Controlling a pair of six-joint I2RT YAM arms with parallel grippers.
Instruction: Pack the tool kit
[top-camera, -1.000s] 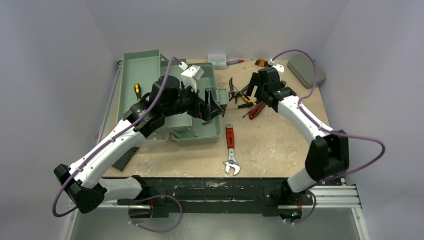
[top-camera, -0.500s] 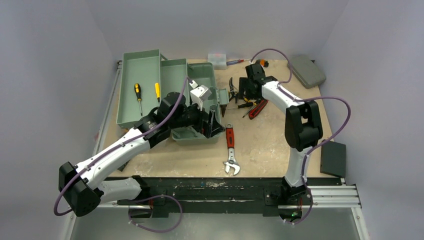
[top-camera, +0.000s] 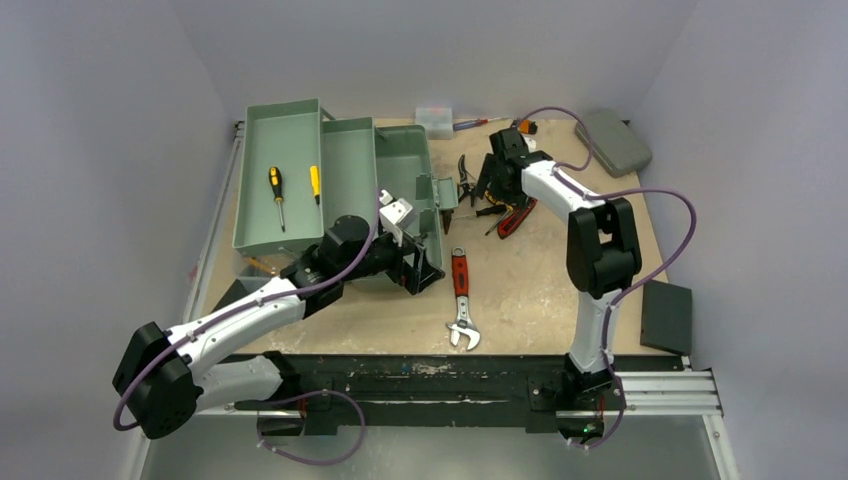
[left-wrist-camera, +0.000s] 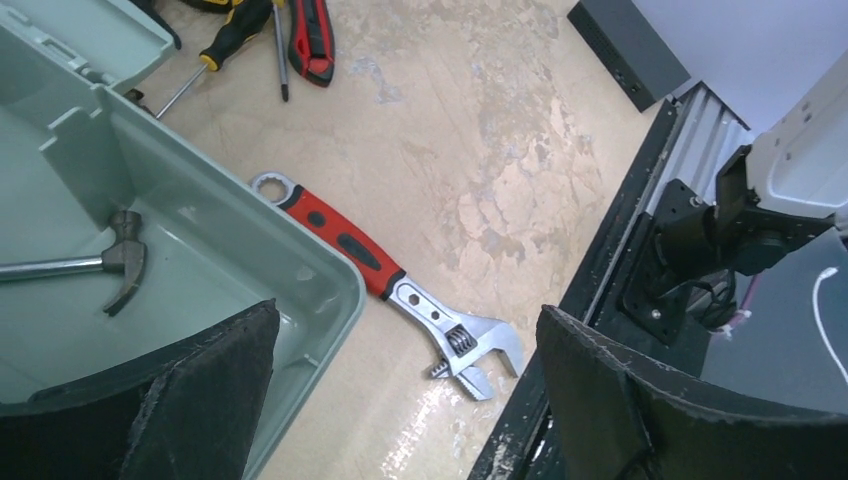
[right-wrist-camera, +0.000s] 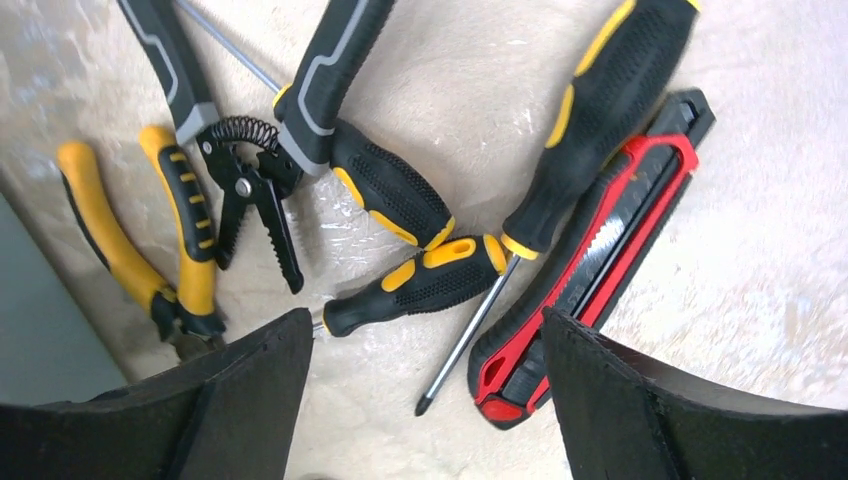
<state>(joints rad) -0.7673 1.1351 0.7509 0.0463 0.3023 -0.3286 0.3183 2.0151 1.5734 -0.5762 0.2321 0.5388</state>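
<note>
Two grippers, both spread wide and holding nothing, hang over my table (top-camera: 540, 290) of pale, scuffed board. The large grey-green plastic toolbox (top-camera: 405, 165) lies open left of centre toward the far edge, its fold-out trays (top-camera: 285, 140) swung out to the left; the outer one carries a slim yellow-and-black screwdriver (top-camera: 275, 190) and a short yellow-handled tool (top-camera: 315, 183). I see the left gripper (left-wrist-camera: 405, 330) hovering at the box's near right corner, one finger over the rim, the other over bare board. Inside the box lies a small steel-shafted hammer (left-wrist-camera: 122, 268). Just beside that corner, on the table, rests a red-handled adjustable wrench (left-wrist-camera: 385, 280), its head toward the arms. The right gripper (right-wrist-camera: 425, 325) hangs above a loose heap right of the box: a red-and-black utility knife (right-wrist-camera: 600, 240), a long yellow-and-black screwdriver (right-wrist-camera: 600, 110) lying against it, a stubby yellow-and-black screwdriver (right-wrist-camera: 425, 280), yellow-handled pliers (right-wrist-camera: 140, 240) and black spring-jointed cutters (right-wrist-camera: 255, 200). A small flat grey case (top-camera: 613, 142) sits at the far right corner, well apart.
</note>
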